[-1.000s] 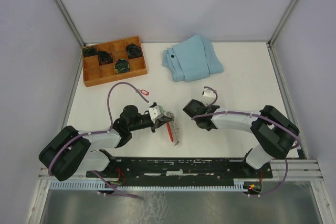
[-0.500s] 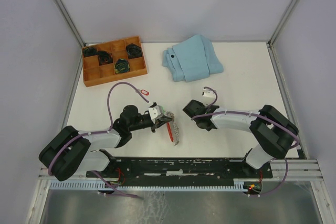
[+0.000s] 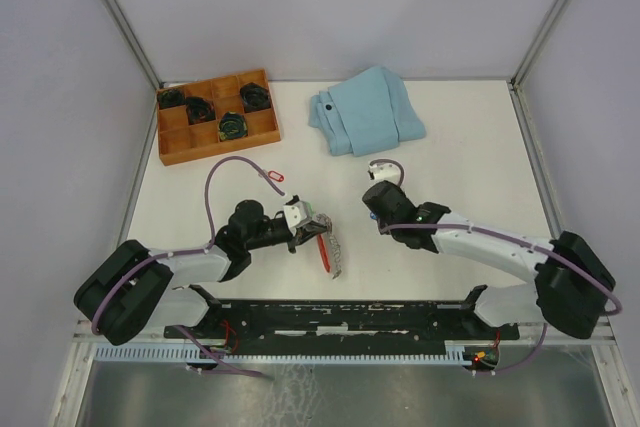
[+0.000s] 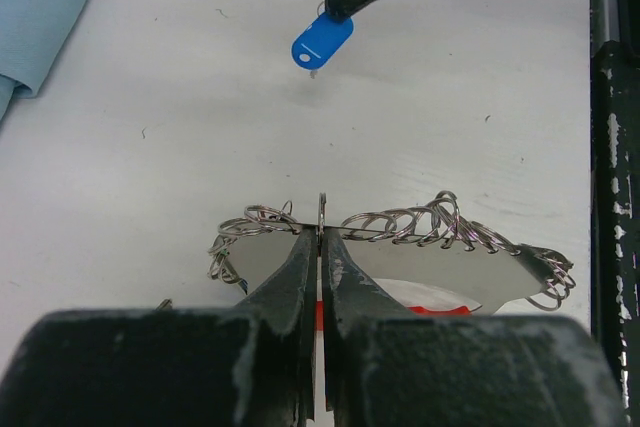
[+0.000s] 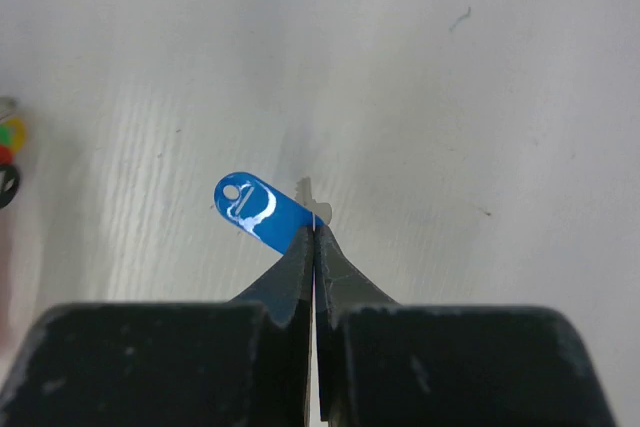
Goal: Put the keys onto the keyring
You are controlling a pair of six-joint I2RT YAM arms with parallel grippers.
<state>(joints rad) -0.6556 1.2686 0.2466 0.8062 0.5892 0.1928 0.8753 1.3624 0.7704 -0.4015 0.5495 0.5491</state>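
Note:
My left gripper [image 3: 316, 228] is shut on one silvery loop of the keyring [image 4: 400, 222], a red strip [image 3: 328, 248] with a row of metal loops. It holds the keyring just above the table. My right gripper [image 3: 372, 209] is shut on a small silver key with a blue tag [image 5: 262, 212] and holds it above the white table. In the left wrist view the blue tag [image 4: 322, 42] hangs beyond the keyring, apart from it. Coloured parts of the left gripper show at the left edge of the right wrist view.
A wooden compartment tray [image 3: 170, 155] with dark items stands at the back left. A folded light-blue cloth [image 3: 365, 112] lies at the back middle. A small red item [image 3: 275, 179] lies on the table behind the left arm.
The right arm has stretched out, its elbow swinging right and toward the near edge, and its wrist has shifted slightly back. The left arm and keyring have not moved.

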